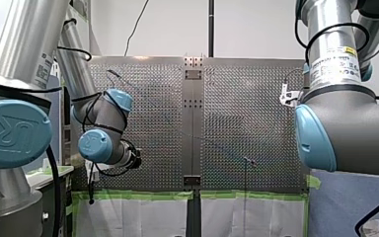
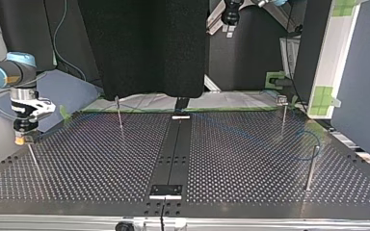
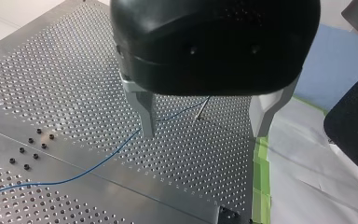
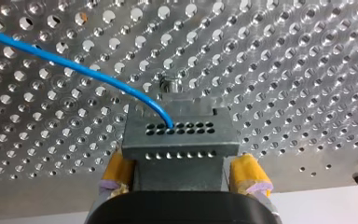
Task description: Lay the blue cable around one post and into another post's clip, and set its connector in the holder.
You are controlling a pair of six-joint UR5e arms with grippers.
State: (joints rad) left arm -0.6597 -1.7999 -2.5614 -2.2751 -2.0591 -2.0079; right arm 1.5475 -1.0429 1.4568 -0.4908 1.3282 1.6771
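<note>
In the right wrist view my right gripper (image 4: 181, 175) clamps the grey connector (image 4: 179, 133) between yellow pads, the blue cable (image 4: 74, 67) trailing toward ten o'clock, a bolt head (image 4: 168, 84) just ahead at twelve, while my left gripper (image 3: 204, 130) hangs wide open, empty.

Perforated metal table (image 2: 101, 159) sitting level, centre strip (image 2: 173, 154) running down its middle, thin posts (image 2: 310, 168) standing upright in its holes, blue cable (image 3: 81, 171) lying across the surface, green tape (image 1: 138, 195) edging one side.
</note>
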